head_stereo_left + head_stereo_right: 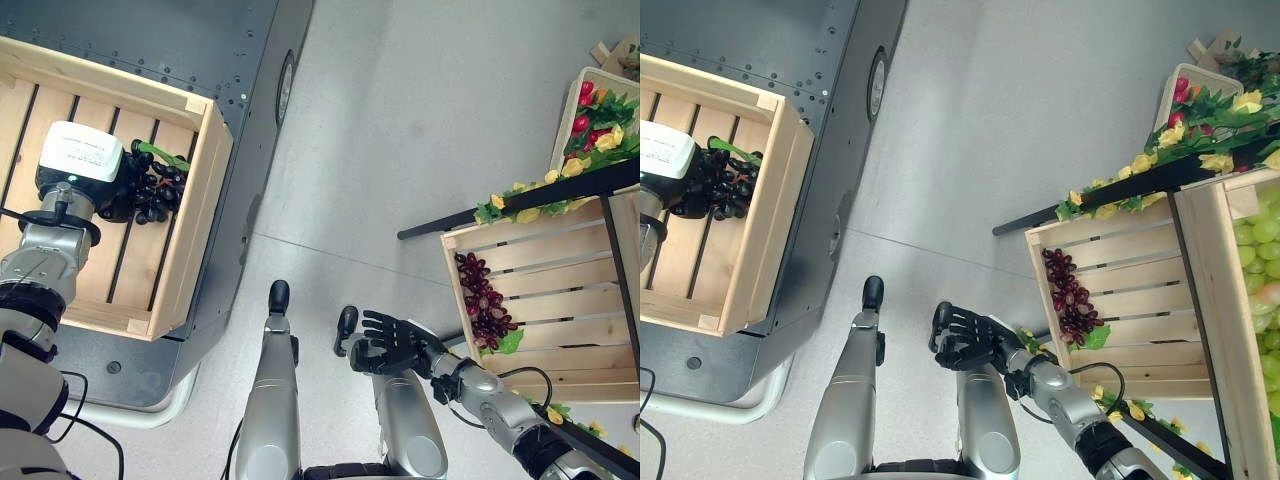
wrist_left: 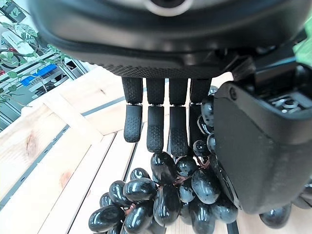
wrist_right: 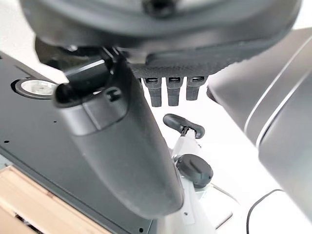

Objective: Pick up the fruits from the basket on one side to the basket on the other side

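The left hand (image 1: 118, 188) is down inside the wooden crate (image 1: 195, 215) on the robot's left, over a bunch of black grapes (image 1: 158, 190) that lies on the crate's slatted bottom. In its wrist view the fingers (image 2: 155, 126) hang nearly straight above the grapes (image 2: 165, 200) and the thumb lies against the side of the bunch; the hand is nearly shut, clasped round the fruit. A green leaf or stem sticks out of the bunch toward the crate's far wall. A white block on the wrist carries some small print, too fine to read.

The right hand (image 1: 392, 343) hangs low over the floor between the two crates, palm showing, fingers loosely spread and holding nothing.

On the robot's right stands a second wooden crate (image 1: 560, 250), with a bunch of red grapes (image 1: 487, 303) and a green leaf lying against its near left wall. A dark bar (image 1: 520, 200) trimmed with yellow flowers and green leaves runs across above it. Beyond the bar a pale box (image 1: 597, 120) holds red and yellow fruit among leaves, and in the right eye view green grapes (image 1: 1262, 250) show in a crate at the edge.

The floor (image 1: 420, 120) is smooth pale grey, with a thin seam across it. The left crate rests on a dark grey metal platform (image 1: 240, 60) with rows of screws and a round fitting at its edge.
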Tool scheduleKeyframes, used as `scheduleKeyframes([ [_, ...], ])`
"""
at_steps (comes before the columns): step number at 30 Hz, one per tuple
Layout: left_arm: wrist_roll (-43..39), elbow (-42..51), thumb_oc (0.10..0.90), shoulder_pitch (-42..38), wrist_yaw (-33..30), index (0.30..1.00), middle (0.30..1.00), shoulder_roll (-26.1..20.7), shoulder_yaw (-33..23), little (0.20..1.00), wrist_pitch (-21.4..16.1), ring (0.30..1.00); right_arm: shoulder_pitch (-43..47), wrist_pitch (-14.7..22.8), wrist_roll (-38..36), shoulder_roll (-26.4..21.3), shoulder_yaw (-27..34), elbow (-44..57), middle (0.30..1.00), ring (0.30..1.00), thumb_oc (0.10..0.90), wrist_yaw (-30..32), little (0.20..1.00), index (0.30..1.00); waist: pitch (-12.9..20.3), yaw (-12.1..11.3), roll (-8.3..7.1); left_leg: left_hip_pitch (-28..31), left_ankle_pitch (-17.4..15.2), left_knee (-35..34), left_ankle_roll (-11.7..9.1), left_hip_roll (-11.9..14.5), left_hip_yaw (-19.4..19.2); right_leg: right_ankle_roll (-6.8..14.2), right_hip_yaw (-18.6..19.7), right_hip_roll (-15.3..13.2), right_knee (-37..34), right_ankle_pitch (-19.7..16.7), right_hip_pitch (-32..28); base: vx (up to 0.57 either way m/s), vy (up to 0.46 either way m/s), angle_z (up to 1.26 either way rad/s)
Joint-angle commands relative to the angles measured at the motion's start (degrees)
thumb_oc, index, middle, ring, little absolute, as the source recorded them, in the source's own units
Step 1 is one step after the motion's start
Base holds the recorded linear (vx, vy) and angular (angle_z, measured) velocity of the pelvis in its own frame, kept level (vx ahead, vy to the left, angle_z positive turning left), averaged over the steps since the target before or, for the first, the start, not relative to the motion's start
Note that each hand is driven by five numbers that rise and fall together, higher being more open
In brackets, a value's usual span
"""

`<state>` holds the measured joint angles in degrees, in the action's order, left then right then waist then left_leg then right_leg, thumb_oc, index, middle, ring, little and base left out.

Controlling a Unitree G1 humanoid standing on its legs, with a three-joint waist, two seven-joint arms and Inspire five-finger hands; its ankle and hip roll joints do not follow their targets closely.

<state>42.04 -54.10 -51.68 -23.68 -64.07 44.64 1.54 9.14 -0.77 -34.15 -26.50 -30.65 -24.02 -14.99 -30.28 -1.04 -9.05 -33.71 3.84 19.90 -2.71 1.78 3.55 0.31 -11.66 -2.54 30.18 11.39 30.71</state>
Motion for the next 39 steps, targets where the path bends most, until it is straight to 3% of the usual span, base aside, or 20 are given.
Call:
scheduleKeyframes([
  [1,-0.71,0.99,0.400,-1.04,-7.52,0.300,0.300,-3.56,-7.91,0.300,0.47,0.300,-2.95,2.61,-1.00,-1.36,0.62,4.34,0.900,0.900,0.800,0.26,0.900,0.900,0.49,-0.21,1.97,5.77,-7.29,0.50,3.94,-4.61,-6.48,0.72,-0.38,3.06,-6.49,-4.17,-5.95,0.01,-0.041,0.01],
  [9,0.84,8.45,0.400,8.30,-8.80,0.300,0.300,-7.87,-16.16,0.300,-1.10,0.300,-4.43,1.88,-0.05,-1.49,2.61,5.69,0.900,0.900,0.800,-0.66,0.900,0.900,0.49,-1.93,3.73,15.69,-6.60,-4.91,3.38,-5.68,-4.32,0.88,-0.60,2.97,-12.59,-4.22,-16.45,0.03,-0.060,0.02],
  [12,1.31,10.04,0.400,11.29,-9.07,0.300,0.300,-8.86,-18.33,0.300,-1.95,0.300,-4.90,1.41,0.11,-1.45,2.83,5.66,0.900,0.900,0.800,-0.83,0.900,0.900,2.00,-2.45,4.21,18.01,-6.20,-6.97,3.00,-5.91,-3.57,0.85,-0.94,3.09,-15.30,-4.32,-19.48,0.07,-0.055,0.05],
  [24,2.99,14.95,0.400,19.31,-6.58,0.300,0.300,-10.63,-23.24,0.300,-2.64,0.300,-6.68,1.00,-0.65,-0.98,2.75,5.96,0.900,0.900,0.800,-0.82,0.900,0.900,5.33,-3.70,4.51,21.96,-5.13,-11.30,2.51,-5.95,-2.60,0.62,-2.01,3.85,-20.15,-4.59,-25.09,0.06,-0.030,0.06],
  [27,3.98,17.21,0.400,21.05,-5.84,0.300,0.300,-11.11,-24.15,0.300,-1.48,0.300,-6.89,2.72,-1.19,-1.19,3.09,6.86,0.900,0.900,0.800,-1.50,0.900,0.900,5.49,-3.87,4.49,22.69,-4.28,-12.94,2.25,-5.85,-2.30,0.85,-2.08,3.91,-21.60,-5.29,-25.90,0.03,-0.012,0.02],
  [33,7.52,24.28,0.400,26.31,-5.33,0.300,0.300,-12.27,-26.41,0.300,0.43,0.300,-5.25,10.44,-4.52,-2.94,3.63,16.96,0.900,0.900,0.800,-3.93,0.900,0.900,6.34,-4.73,5.22,24.17,-1.91,-17.35,1.75,-5.31,-0.61,1.38,-2.46,3.55,-24.09,-6.63,-26.98,0.02,-0.027,0.04],
  [39,9.02,24.88,0.400,26.25,-8.52,0.300,0.300,-13.16,-25.14,0.300,-1.19,0.300,-0.84,16.27,-8.26,-3.55,2.18,24.76,0.900,0.900,0.800,-5.85,0.900,0.900,8.99,-5.79,6.78,25.23,0.00,-20.51,1.24,-4.95,0.60,1.85,-2.80,2.83,-26.48,-7.48,-28.71,0.03,-0.011,0.08],
])
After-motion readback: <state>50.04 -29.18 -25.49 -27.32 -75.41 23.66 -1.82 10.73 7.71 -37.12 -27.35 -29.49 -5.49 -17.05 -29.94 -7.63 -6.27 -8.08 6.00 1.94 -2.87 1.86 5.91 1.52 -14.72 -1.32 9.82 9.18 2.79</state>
